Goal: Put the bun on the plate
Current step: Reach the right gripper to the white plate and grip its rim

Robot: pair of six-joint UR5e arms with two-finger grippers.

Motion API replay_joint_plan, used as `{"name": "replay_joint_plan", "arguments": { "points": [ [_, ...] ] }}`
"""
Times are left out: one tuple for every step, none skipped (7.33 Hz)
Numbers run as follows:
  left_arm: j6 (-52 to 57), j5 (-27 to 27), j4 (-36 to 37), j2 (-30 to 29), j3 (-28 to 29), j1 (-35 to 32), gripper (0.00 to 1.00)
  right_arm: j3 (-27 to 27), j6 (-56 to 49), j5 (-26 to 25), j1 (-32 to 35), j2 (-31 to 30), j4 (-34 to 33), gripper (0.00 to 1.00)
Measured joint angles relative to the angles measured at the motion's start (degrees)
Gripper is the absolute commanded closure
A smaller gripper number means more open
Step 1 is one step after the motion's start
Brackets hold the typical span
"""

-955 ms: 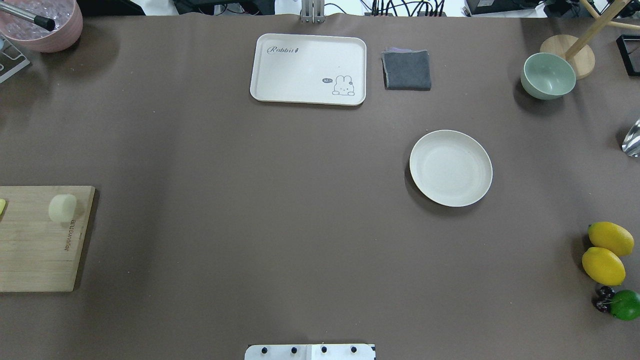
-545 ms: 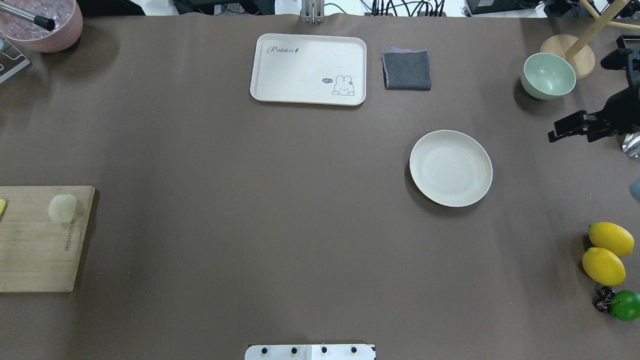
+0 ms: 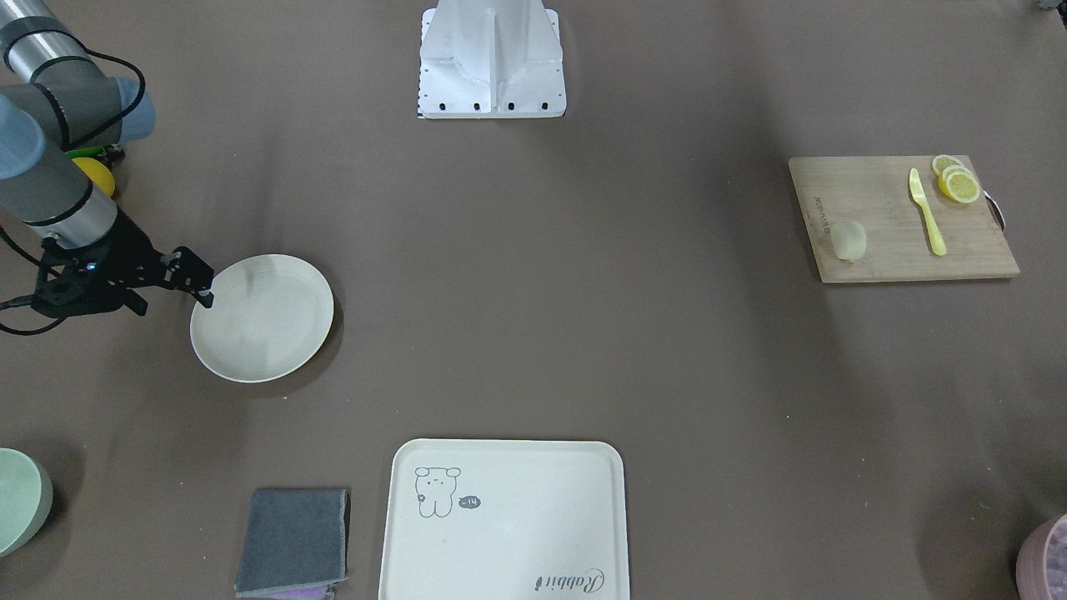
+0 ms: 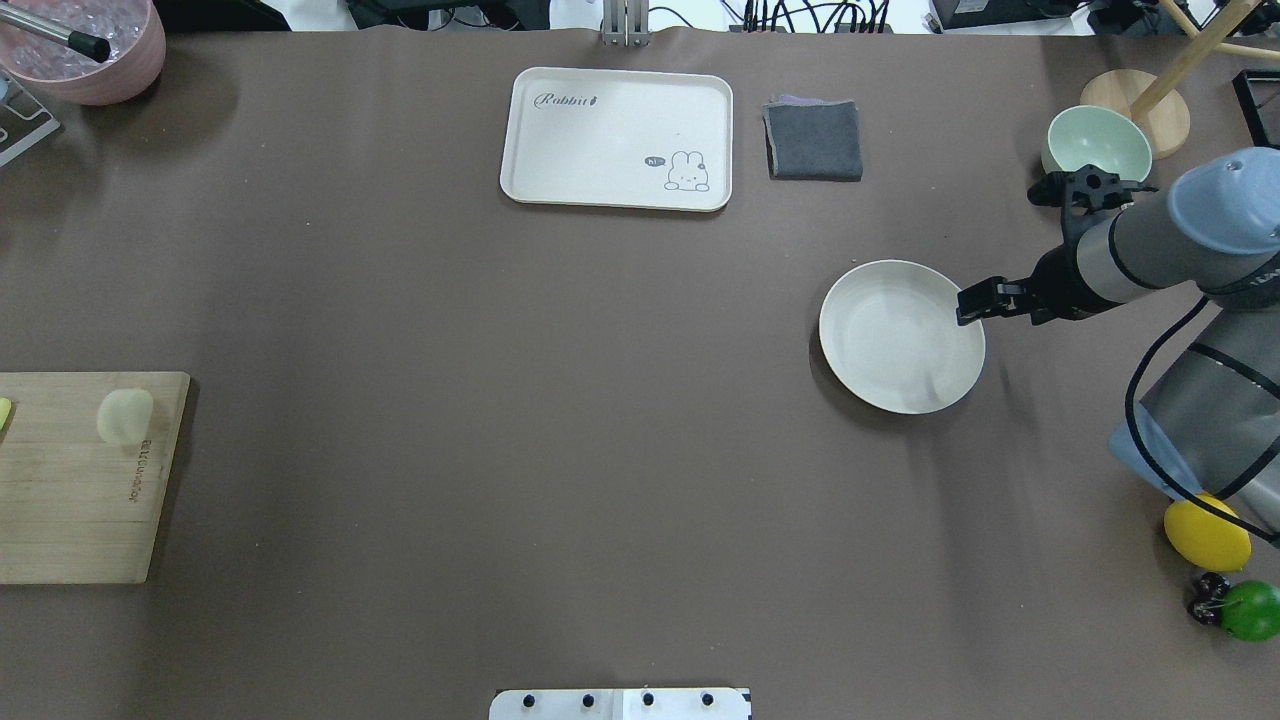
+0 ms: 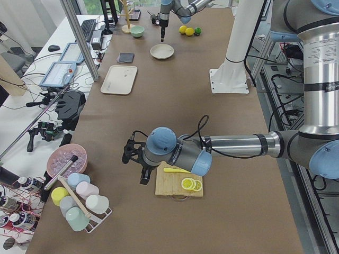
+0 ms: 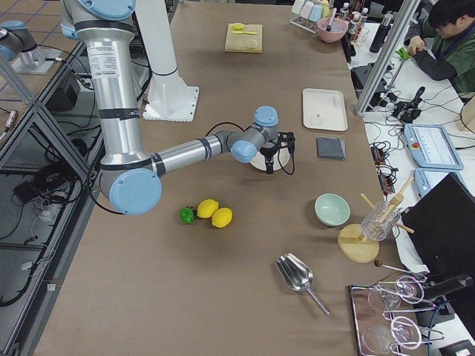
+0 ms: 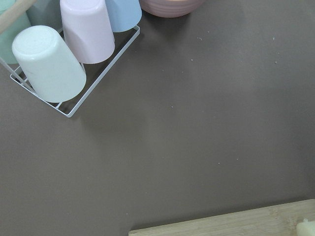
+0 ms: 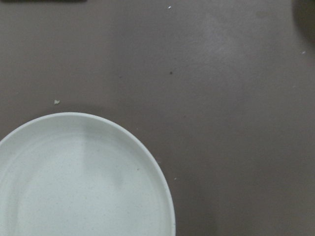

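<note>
The bun, a small pale cream lump, lies on a wooden cutting board at the table's left edge, also seen as the bun. The round cream plate sits empty right of centre, and the plate fills the lower left of the right wrist view. My right gripper hangs over the plate's right rim, far from the bun; I cannot tell how its jaws stand. My left gripper shows only in the exterior left view, beside the board's far end, and I cannot tell its state.
A cream tray and a folded grey cloth lie at the back. A green bowl stands behind the right arm. A lemon and a lime sit front right. A yellow knife and lemon slices share the board.
The right arm came in from the right edge and swung left to the plate's rim, now covering one lemon. Bun and plate have not moved.
</note>
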Motion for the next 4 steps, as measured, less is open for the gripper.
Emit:
{"name": "replay_joint_plan", "arguments": {
  "points": [
    [0.01,0.00,-0.01,-0.03,0.13,0.00,0.02,-0.53,1.30,-0.75,-1.45,0.07,0.33,0.00],
    [0.04,0.00,0.01,-0.07,0.17,0.00,0.02,-1.11,2.18,-1.02,-2.48,0.14,0.53,0.00],
    [0.07,0.00,0.02,-0.12,0.19,0.00,0.02,-2.00,2.58,-1.13,-3.19,0.29,0.70,0.26],
    [0.09,0.00,0.03,-0.13,0.19,0.00,0.02,-2.81,2.72,-1.19,-3.60,0.45,0.78,0.80]
  ]
}}
